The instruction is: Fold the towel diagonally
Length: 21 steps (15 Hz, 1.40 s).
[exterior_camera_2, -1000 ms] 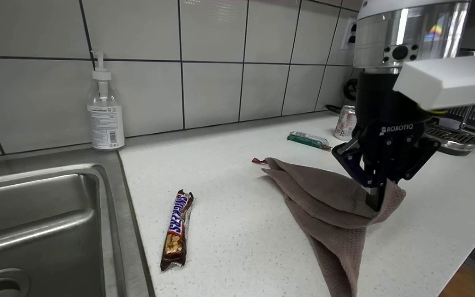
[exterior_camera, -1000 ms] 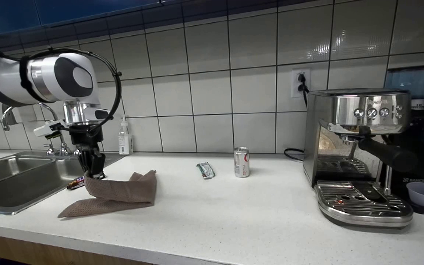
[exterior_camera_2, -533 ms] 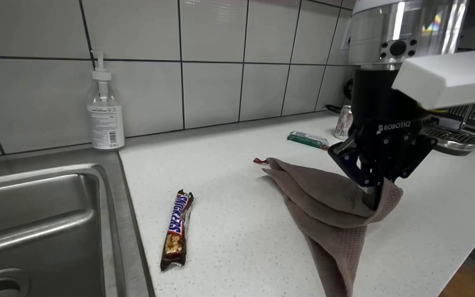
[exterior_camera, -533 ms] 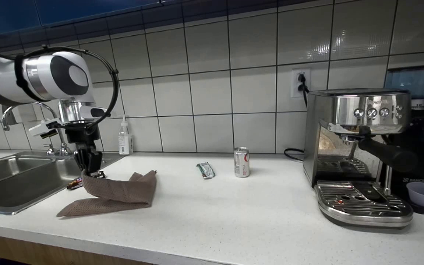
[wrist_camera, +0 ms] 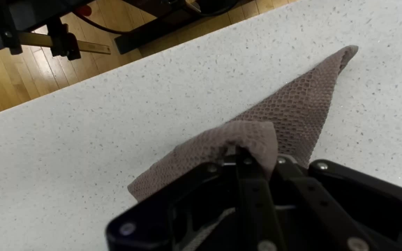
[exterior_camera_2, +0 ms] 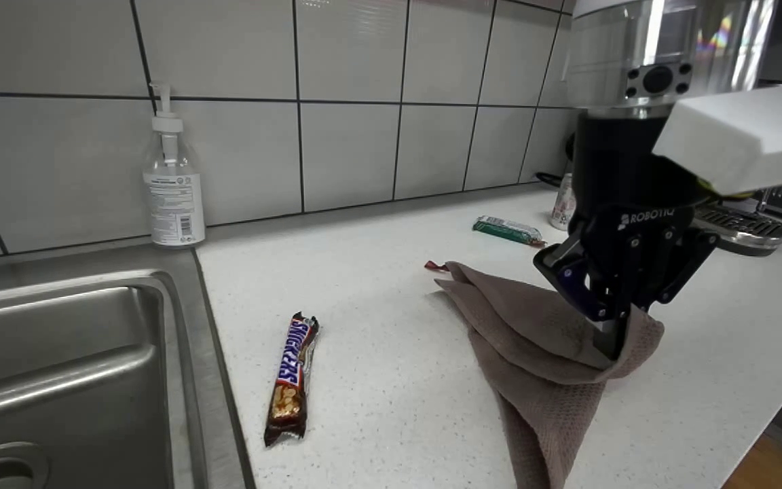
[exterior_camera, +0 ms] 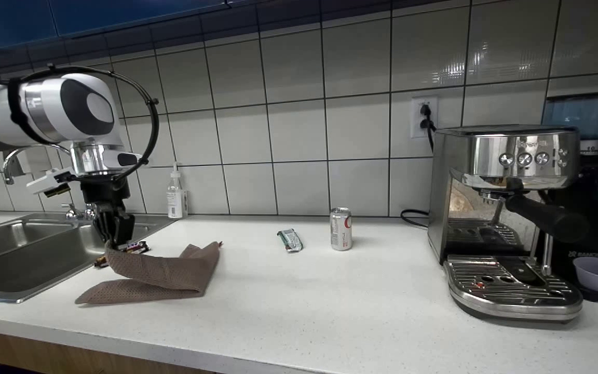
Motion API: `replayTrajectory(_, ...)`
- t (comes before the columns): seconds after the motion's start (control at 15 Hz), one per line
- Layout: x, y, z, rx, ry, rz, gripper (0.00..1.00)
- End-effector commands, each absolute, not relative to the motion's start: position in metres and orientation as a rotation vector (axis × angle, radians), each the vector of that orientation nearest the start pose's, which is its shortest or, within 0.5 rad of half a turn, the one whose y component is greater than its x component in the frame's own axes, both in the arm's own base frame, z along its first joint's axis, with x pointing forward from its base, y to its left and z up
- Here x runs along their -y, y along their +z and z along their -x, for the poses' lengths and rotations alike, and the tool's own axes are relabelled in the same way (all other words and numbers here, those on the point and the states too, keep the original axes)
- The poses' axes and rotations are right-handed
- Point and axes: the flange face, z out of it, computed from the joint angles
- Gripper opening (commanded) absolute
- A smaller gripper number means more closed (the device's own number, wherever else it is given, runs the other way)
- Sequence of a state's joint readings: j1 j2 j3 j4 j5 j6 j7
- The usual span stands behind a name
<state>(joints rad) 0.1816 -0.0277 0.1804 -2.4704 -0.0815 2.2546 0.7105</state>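
The brown waffle-weave towel (exterior_camera: pixel 172 272) lies on the counter near the sink, with one part lifted and turned back over the lower layer. It also shows in an exterior view (exterior_camera_2: pixel 557 407) and in the wrist view (wrist_camera: pixel 297 108). My gripper (exterior_camera: pixel 114 241) points down and is shut on the lifted part, a little above the counter. In an exterior view the fingertips (exterior_camera_2: pixel 613 338) sit inside the cloth. In the wrist view the cloth wraps over the fingertips (wrist_camera: pixel 260 157) and partly hides them. A small red bit (exterior_camera_2: pixel 436 266) shows at the towel's far corner.
A steel sink (exterior_camera_2: pixel 180 380) lies beside the towel. A Snickers bar (exterior_camera_2: pixel 290 377) lies between sink and towel. A green-wrapped bar (exterior_camera: pixel 290 240), a can (exterior_camera: pixel 341 229), a soap bottle (exterior_camera_2: pixel 174 183) and an espresso machine (exterior_camera: pixel 506 208) stand or lie farther off. The counter's front edge (wrist_camera: pixel 134 64) is close.
My gripper has moved toward the sink with the held cloth. The towel's lower layer has shifted slightly along with it, and its red-tipped corner slightly away from the sink. The grip stays shut.
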Motion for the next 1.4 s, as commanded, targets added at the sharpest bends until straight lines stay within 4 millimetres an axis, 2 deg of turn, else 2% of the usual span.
replayTrajectory(0.0,-0.1664,0.2930,-0.4196,-0.467,0.221,3.291,0.01)
replayTrajectory(0.27,-0.1711,0.2893,-0.4171,-0.438,0.234,3.304,0.01)
replayTrajectory(0.4,-0.1729,0.2882,-0.4157,-0.427,0.243,3.311,0.30)
replayTrajectory(0.53,-0.1746,0.2872,-0.4141,-0.415,0.251,3.318,0.42)
replayTrajectory(1.0,-0.1729,0.2884,-0.4140,-0.399,0.251,3.329,0.96)
replayTrajectory(1.07,-0.1722,0.2895,-0.4142,-0.400,0.249,3.327,0.99)
replayTrajectory(1.33,-0.1671,0.2945,-0.4156,-0.399,0.250,3.316,1.00)
